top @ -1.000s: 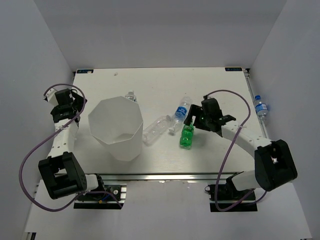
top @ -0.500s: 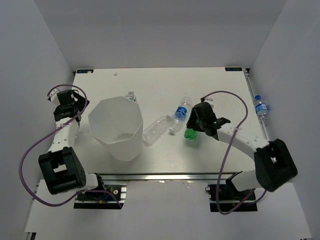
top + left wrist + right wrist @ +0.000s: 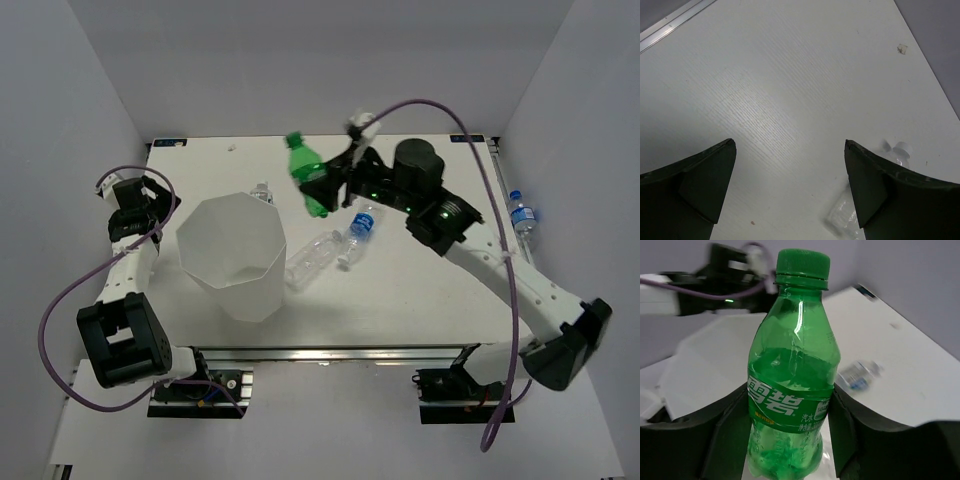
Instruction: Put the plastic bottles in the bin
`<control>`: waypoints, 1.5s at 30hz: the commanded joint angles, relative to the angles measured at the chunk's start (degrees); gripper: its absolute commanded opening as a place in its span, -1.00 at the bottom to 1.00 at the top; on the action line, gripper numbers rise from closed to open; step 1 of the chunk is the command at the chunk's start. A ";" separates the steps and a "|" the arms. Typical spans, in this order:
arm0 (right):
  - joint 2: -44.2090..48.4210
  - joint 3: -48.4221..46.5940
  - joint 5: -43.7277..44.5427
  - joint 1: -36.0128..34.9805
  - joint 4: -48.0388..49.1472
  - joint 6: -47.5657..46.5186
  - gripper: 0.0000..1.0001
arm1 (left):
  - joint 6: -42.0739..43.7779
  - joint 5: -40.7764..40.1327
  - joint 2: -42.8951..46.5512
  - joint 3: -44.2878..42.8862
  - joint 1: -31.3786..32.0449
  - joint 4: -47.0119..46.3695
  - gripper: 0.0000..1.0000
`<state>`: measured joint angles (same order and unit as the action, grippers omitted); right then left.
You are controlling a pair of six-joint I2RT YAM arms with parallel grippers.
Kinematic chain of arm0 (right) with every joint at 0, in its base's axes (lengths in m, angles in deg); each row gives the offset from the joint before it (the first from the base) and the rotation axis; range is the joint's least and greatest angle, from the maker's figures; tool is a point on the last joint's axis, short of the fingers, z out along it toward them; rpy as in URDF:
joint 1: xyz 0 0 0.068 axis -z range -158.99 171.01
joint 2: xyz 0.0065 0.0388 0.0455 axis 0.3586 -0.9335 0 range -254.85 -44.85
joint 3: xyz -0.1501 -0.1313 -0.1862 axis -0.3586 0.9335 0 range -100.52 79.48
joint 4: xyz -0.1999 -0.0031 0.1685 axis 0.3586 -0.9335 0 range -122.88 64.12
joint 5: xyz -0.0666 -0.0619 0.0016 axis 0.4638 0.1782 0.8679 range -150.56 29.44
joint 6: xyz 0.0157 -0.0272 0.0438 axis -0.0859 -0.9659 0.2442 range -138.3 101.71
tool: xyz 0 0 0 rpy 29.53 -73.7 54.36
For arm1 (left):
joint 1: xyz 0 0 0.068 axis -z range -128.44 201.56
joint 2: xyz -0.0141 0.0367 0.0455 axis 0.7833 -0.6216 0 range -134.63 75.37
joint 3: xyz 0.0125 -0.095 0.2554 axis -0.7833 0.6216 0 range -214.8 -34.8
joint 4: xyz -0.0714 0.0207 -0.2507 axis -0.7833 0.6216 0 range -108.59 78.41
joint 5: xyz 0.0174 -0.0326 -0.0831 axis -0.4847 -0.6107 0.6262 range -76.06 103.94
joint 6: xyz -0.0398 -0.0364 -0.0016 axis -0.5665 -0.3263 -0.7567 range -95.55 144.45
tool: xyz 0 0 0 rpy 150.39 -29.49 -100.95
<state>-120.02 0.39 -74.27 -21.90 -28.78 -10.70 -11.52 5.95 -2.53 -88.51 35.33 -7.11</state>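
My right gripper (image 3: 322,188) is shut on the green bottle (image 3: 306,173), held in the air right of the bin (image 3: 232,255) and above the table. In the right wrist view the green bottle (image 3: 791,390) fills the space between the black fingers (image 3: 850,425), cap pointing away. A clear bottle (image 3: 313,259) and a blue-labelled bottle (image 3: 364,222) lie on the table. Another small clear bottle (image 3: 262,190) lies behind the bin. My left gripper (image 3: 152,205) hangs open left of the bin; its wrist view shows bare table and a clear bottle (image 3: 890,160) by the right finger.
A further blue-labelled bottle (image 3: 521,215) sits off the table's right edge against the wall. Grey walls enclose the table on three sides. The right arm's cable (image 3: 430,105) loops high over the back of the table.
My right gripper closed on the green bottle, lifted it off the table and carried it up and left toward the bin. The left arm stayed put.
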 commanded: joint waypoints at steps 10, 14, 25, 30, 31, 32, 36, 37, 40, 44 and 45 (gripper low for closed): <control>-25.63 -28.39 -21.27 -13.77 -14.50 -14.54 -0.12 | 1.25 11.47 0.04 0.28 0.14 -5.68 0.96; -27.04 -30.77 -17.93 -13.77 -17.14 -14.10 0.49 | 0.81 17.38 -4.95 -1.48 0.84 -6.91 0.96; -15.63 -19.47 -4.84 -12.55 -12.58 -12.87 0.79 | 1.95 13.36 -19.82 -12.55 12.09 -3.75 0.96; -5.44 -8.21 2.53 -10.26 -8.90 -10.76 0.79 | 1.51 12.47 -23.69 -15.62 14.12 -4.10 0.96; -3.85 -5.92 3.51 -9.21 -8.10 -10.32 0.79 | 1.51 12.12 -24.91 -15.98 14.55 -4.10 0.96; -0.36 -1.29 4.39 -8.68 -7.31 -9.36 0.79 | 1.51 11.77 -25.53 -16.42 14.91 -3.75 0.96; 8.01 9.02 9.83 -5.26 -3.61 -7.95 0.79 | 1.69 8.78 -28.70 -18.62 15.26 -2.52 0.96; 9.33 10.61 10.89 -3.68 -2.91 -6.47 0.79 | 1.60 6.00 -29.31 -19.40 15.26 -2.09 0.96; 13.91 15.80 15.80 -1.48 -1.07 -6.10 0.79 | 1.25 3.16 -31.95 -21.33 18.24 -0.94 0.96; 15.41 17.65 18.46 0.55 0.26 -6.28 0.79 | 0.37 -0.26 -34.94 -23.63 18.87 0.29 0.96; 15.24 17.31 18.64 0.90 0.09 -6.36 0.79 | 0.28 -0.88 -35.99 -23.98 18.87 0.73 0.96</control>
<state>-105.40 18.07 -59.58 -21.99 -34.00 -17.72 -10.64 9.42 -37.81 -109.80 53.59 -7.81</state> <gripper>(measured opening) 0.895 0.981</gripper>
